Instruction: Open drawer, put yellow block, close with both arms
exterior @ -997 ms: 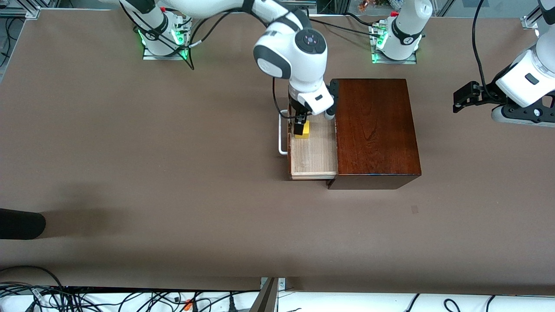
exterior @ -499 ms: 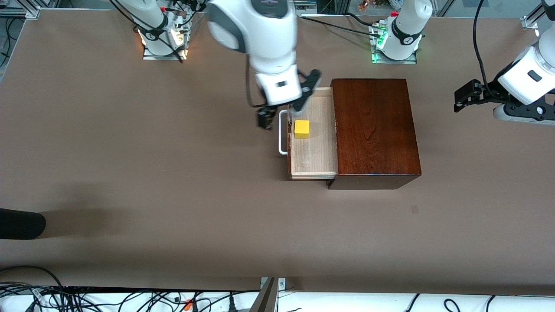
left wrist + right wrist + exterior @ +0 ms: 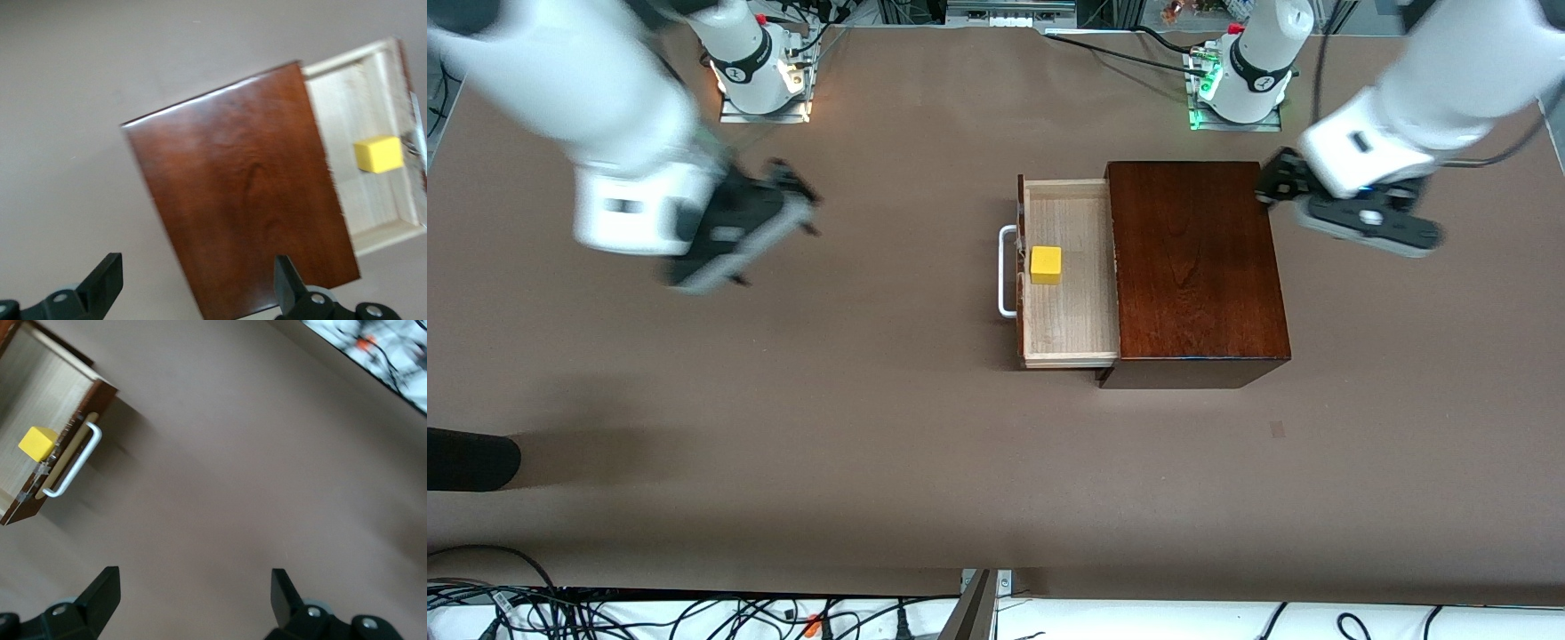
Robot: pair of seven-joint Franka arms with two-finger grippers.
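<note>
Now yellow block (image 3: 1046,264) in open drawer (image 3: 1069,333); right claw (image 3: 734,233) spread, well apart; left claw (image 3: 197,293) spread over box (image 3: 1193,267).

the right arm (image 3: 578,98) reaches out from its base, its pincer (image 3: 738,233) hanging empty over the bare counter (image 3: 871,427) with both fingers (image 3: 100,593) spread wide. the left arm (image 3: 1432,98) bends down from its end, its pincer (image 3: 1276,182) over the corner of the wooden box (image 3: 1196,267), fingers (image 3: 107,283) parted, holding nothing.
</note>
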